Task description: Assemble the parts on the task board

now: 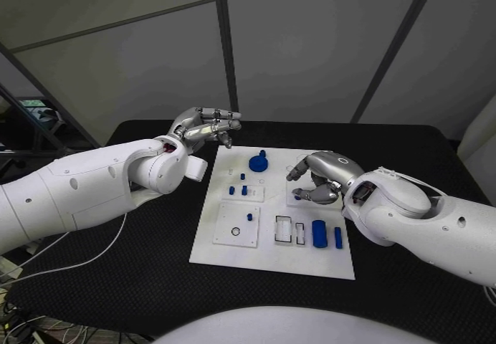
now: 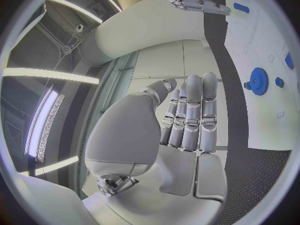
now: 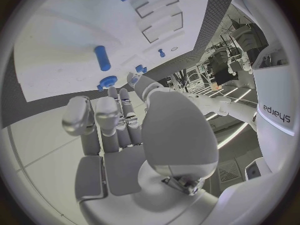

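1. Blue parts lie spread over the white board (image 1: 271,244), which sits mid-table: a gear (image 1: 259,162) near the far edge, small pegs (image 1: 244,190) just this side of it, and two bars (image 1: 320,233) by the right edge, beside the empty rectangular slots (image 1: 284,228).
2. Judging by this, the parts are laid out loose next to their recesses, so each can be picked and seated; assembly looks barely begun.
3. Right hand (image 1: 318,179) hovers low over the board's right half, near its far edge, fingers curled inward, palm down. Nothing shows between the fingers; whether they pinch a small part, I cannot tell.
4. Left hand (image 1: 203,127) is raised beyond the board's far left corner, over the table (image 1: 145,287), clear of every part. Its fingers lie together, bent loosely, holding nothing.
5. Left arm seems parked out of the way, leaving the board to the right hand.
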You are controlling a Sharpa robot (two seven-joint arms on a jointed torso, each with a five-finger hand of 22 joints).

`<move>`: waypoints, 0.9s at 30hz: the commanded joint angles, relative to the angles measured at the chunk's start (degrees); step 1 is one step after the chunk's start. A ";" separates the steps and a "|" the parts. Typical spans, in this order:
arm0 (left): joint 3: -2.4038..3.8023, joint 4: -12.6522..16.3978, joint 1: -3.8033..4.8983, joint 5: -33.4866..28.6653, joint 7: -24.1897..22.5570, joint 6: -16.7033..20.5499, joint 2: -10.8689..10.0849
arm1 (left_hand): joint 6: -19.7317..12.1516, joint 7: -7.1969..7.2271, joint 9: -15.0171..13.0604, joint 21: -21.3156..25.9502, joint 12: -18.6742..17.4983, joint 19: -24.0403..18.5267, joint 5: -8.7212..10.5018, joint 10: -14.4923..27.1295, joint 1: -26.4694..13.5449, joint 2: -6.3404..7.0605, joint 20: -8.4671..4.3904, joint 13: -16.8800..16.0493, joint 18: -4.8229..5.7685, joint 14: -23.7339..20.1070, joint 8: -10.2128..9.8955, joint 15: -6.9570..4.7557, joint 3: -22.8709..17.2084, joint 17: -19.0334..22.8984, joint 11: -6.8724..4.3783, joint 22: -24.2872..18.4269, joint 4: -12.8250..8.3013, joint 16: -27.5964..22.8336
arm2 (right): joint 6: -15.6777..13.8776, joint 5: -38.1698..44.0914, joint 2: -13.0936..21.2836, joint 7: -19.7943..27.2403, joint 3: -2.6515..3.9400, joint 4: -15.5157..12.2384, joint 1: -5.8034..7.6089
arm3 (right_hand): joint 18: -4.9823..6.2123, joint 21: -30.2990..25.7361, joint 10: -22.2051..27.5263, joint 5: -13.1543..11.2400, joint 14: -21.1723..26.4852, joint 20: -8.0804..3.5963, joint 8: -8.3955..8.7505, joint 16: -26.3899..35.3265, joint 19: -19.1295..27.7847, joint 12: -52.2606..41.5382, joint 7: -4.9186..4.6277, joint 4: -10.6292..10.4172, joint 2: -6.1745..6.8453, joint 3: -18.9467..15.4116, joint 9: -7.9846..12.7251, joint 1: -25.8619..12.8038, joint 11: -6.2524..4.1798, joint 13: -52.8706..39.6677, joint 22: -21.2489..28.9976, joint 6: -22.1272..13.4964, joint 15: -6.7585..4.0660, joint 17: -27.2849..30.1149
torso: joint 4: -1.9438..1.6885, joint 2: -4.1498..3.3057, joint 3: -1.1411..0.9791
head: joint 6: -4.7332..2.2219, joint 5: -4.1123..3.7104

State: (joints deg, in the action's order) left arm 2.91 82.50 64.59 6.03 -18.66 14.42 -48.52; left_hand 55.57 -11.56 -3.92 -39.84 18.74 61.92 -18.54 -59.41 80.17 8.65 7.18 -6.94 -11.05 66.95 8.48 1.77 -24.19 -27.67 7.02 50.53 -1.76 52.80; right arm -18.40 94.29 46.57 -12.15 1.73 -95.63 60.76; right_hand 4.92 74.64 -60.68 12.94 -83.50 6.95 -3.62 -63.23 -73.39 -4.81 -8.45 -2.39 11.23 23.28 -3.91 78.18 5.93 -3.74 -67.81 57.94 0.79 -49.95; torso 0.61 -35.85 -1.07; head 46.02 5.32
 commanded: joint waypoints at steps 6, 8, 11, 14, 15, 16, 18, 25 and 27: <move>0.03 -0.11 0.01 -0.18 -0.04 -0.83 0.20 | -0.26 -0.03 0.03 0.33 0.26 -0.47 0.25 0.50 -0.27 -0.46 0.01 -0.01 0.63 -0.40 -0.15 0.14 0.17 0.10 0.06 -0.05 -0.29 0.19 | 8.35 -0.27 0.27 -2.07 0.20 1.13 0.24 | 0.69 -0.58 0.75 -0.70 0.19 0.05 -0.12 0.16 0.50 -0.73 0.92 -0.17 0.38 -1.26 -0.08 0.16 -0.07 -0.02 0.59 -0.11 0.04 0.28 | -0.18 -0.08 0.00 | 0.21 -0.25; 0.03 -0.10 0.00 -0.18 -0.03 -0.85 0.19 | -0.26 -0.03 0.03 0.33 0.26 -0.47 0.25 0.50 -0.27 -0.46 0.01 -0.01 0.63 -0.40 -0.15 0.14 0.17 0.10 0.06 -0.05 -0.29 0.19 | 9.41 -0.21 0.04 -2.26 0.21 1.42 0.25 | 0.74 -0.79 0.92 -1.02 0.18 0.06 -0.11 0.17 0.62 -0.95 1.03 -0.32 0.27 -1.66 -0.07 0.29 -0.06 -0.02 0.82 -0.21 0.05 0.40 | -0.22 -0.14 -0.01 | 0.27 -0.35; 0.02 -0.10 -0.01 -0.18 -0.01 -0.85 0.12 | -0.26 -0.03 0.03 0.33 0.26 -0.47 0.25 0.50 -0.27 -0.46 0.01 -0.01 0.63 -0.40 -0.15 0.14 0.17 0.10 0.06 -0.05 -0.29 0.19 | 10.32 -0.18 -0.35 -2.59 0.22 1.93 0.25 | 0.76 -0.91 1.13 -1.35 0.14 0.07 -0.13 0.08 0.66 -1.16 1.19 -0.48 0.03 -1.96 -0.08 0.46 -0.04 -0.03 0.96 -0.25 0.06 0.38 | -0.16 -0.15 0.00 | 0.27 -0.32; 0.02 -0.07 -0.02 -0.18 -0.01 -0.85 0.08 | -0.26 -0.03 0.03 0.33 0.26 -0.47 0.25 0.50 -0.27 -0.46 0.01 -0.01 0.63 -0.40 -0.15 0.14 0.17 0.10 0.06 -0.05 -0.29 0.19 | 10.98 -0.15 -0.80 -2.80 0.22 2.64 0.25 | 0.77 -1.00 1.18 -1.59 0.14 0.07 -0.22 0.13 0.63 -1.53 1.22 -0.60 -0.53 -2.01 -0.12 0.93 -0.06 -0.05 1.03 -0.09 0.04 0.58 | -0.10 -0.10 0.01 | 0.28 -0.31; 0.02 -0.05 -0.02 -0.18 -0.02 -0.86 0.06 | -0.26 -0.03 0.03 0.33 0.26 -0.47 0.25 0.50 -0.27 -0.46 0.01 -0.01 0.63 -0.40 -0.15 0.14 0.17 0.10 0.06 -0.05 -0.29 0.19 | 11.12 -0.15 -0.93 -2.81 0.22 2.80 0.25 | 0.76 -0.98 1.06 -1.60 0.15 0.06 -0.27 0.16 0.57 -1.74 1.20 -0.64 -0.74 -1.98 -0.15 1.09 -0.09 -0.07 1.00 0.04 0.02 0.68 | -0.15 -0.10 0.03 | 0.29 -0.33; 0.02 -0.04 -0.02 -0.18 -0.02 -0.87 0.05 | -0.26 -0.03 0.03 0.33 0.26 -0.47 0.25 0.50 -0.27 -0.46 0.01 -0.01 0.63 -0.40 -0.15 0.14 0.17 0.10 0.06 -0.05 -0.29 0.19 | 11.20 -0.14 -1.03 -2.82 0.22 2.91 0.25 | 0.76 -0.98 0.91 -1.57 0.16 0.04 -0.32 0.18 0.52 -1.95 1.19 -0.69 -0.92 -1.94 -0.18 1.23 -0.12 -0.09 0.99 0.17 0.00 0.75 | -0.16 -0.12 0.03 | 0.31 -0.32; 0.02 -0.03 -0.02 -0.18 -0.02 -0.87 0.04 | -0.26 -0.03 0.03 0.33 0.26 -0.47 0.25 0.50 -0.27 -0.46 0.01 -0.01 0.63 -0.40 -0.15 0.14 0.17 0.10 0.06 -0.05 -0.29 0.19 | 11.30 -0.14 -1.25 -2.83 0.22 3.10 0.25 | 0.71 -0.84 0.46 -1.48 0.19 0.00 -0.41 0.25 0.30 -2.42 1.22 -0.79 -1.28 -1.79 -0.23 1.46 -0.22 -0.13 0.79 0.45 -0.07 0.94 | -0.16 -0.15 0.01 | 0.37 -0.27; 0.02 -0.04 -0.02 -0.18 0.01 -0.85 -0.04 | -0.28 -0.04 0.03 0.33 0.32 -0.49 0.25 0.53 -0.29 -0.49 0.03 -0.02 0.63 -0.42 -0.12 0.15 0.21 0.12 0.07 -0.04 -0.28 0.22 | 10.18 -0.01 -1.64 -2.63 0.21 3.36 0.25 | -0.45 2.84 -5.55 -1.07 -1.25 -0.89 -1.85 -3.59 -3.64 -5.68 0.71 -1.03 -3.60 0.56 -0.89 2.96 -1.68 -0.67 -4.19 4.17 -1.25 -3.60 | -0.08 -0.10 -0.05 | 0.44 -0.20; 0.02 -0.08 -0.02 -0.18 0.02 -0.84 -0.05 | -0.28 -0.04 0.03 0.33 0.32 -0.49 0.25 0.53 -0.29 -0.49 0.03 -0.02 0.63 -0.42 -0.12 0.15 0.21 0.12 0.07 -0.04 -0.28 0.22 | 9.48 0.24 -1.69 -2.67 0.21 3.38 0.25 | -0.70 3.67 -7.44 -1.10 -1.46 -1.21 -2.51 -4.32 -4.44 -6.40 0.87 -0.88 -4.23 1.03 -1.19 3.39 -2.13 -0.94 -5.27 5.65 -1.58 -4.34 | -0.03 -0.08 -0.07 | 0.45 -0.20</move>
State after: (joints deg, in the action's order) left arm 2.90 82.41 64.49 6.02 -18.53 14.19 -48.55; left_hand 55.57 -11.55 -3.92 -39.84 18.74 61.92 -18.54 -59.21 80.17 8.65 7.18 -6.94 -11.06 66.94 8.48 1.78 -24.19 -27.63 7.22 50.53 -1.76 52.80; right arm -8.45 94.14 44.95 -14.74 1.95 -92.15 60.92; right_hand 4.90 77.95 -67.08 11.69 -84.05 5.74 -5.70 -67.25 -77.36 -10.67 -7.73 -3.28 7.73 24.06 -4.82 81.65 4.22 -4.30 -72.64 62.85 -0.34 -53.95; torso 0.47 -35.97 -1.08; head 46.46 5.11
